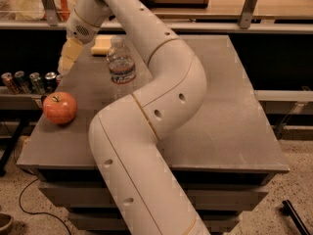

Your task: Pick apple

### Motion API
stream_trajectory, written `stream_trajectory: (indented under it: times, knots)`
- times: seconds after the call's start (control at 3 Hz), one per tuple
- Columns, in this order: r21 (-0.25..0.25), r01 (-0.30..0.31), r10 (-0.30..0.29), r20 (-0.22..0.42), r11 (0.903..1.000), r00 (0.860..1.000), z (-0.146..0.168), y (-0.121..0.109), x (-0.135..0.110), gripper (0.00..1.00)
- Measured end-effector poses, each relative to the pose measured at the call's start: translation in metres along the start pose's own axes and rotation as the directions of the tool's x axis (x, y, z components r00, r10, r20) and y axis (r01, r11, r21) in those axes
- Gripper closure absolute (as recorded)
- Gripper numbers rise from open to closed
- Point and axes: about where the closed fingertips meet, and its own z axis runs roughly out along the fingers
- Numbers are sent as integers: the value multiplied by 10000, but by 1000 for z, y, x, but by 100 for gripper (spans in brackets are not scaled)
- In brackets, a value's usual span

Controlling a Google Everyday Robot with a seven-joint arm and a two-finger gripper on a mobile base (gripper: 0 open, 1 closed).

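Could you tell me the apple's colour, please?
The apple is red-orange with yellowish patches, camera view; the claw hovers beyond it.

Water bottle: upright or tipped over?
Upright: the water bottle stands cap-up on the table, behind the apple. The gripper hovers beside the bottle, clear of the apple.

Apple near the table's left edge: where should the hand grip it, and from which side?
Grip the apple across its widest middle, coming straight down. It sits upright, stem up, its round flanks well apart from the bottle. The hand hangs above the left edge of the table, behind the apple, so a top approach probably suits.
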Motion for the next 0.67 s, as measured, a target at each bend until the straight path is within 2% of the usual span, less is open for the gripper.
stream_trajectory:
  times: [0.67]
  knots:
    - [64,63,-64,189,10000,9998,-2,-2,-1,0]
